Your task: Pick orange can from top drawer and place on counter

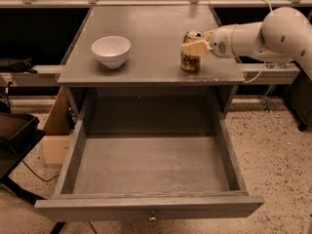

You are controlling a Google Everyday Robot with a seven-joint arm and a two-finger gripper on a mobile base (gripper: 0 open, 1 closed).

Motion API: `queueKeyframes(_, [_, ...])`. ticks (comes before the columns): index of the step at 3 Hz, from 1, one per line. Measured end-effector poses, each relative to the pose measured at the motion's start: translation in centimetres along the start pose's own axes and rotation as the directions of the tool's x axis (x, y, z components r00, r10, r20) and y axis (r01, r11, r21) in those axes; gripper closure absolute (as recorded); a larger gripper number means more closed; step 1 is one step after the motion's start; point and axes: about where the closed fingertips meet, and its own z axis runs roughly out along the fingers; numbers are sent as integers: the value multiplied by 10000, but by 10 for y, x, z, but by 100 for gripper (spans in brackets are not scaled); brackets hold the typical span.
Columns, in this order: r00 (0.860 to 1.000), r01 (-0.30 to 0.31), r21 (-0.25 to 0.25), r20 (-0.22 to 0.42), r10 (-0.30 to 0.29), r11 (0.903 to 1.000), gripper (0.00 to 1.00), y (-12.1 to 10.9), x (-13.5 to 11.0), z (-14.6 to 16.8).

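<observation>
The orange can (190, 63) stands upright on the counter (151, 30), near its front right corner. My gripper (192, 47) reaches in from the right on the white arm (263, 35) and is opening around the can's upper half, with a cream finger (196, 48) across its front. The can's base looks level with the counter surface. The top drawer (146, 206) is pulled fully open below the counter, its grey floor is bare, and its small knob (152, 217) shows on the front panel.
A white bowl (111, 50) sits on the counter's left part. A cardboard box (56, 140) and a dark chair (14, 135) stand left of the cabinet. A rail (146, 4) runs behind the counter. Speckled floor (273, 150) lies to the right.
</observation>
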Motion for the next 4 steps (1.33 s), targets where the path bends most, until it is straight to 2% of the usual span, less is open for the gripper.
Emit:
queueKeyframes(2, [10000,0,-1,0,0,10000,8,0,0,0])
queueKeyframes(3, [10000,0,-2,1,0,10000,0,0,0,0])
queueKeyframes(4, [9997,33,-170,233,-29,9999,0,1,-4,3])
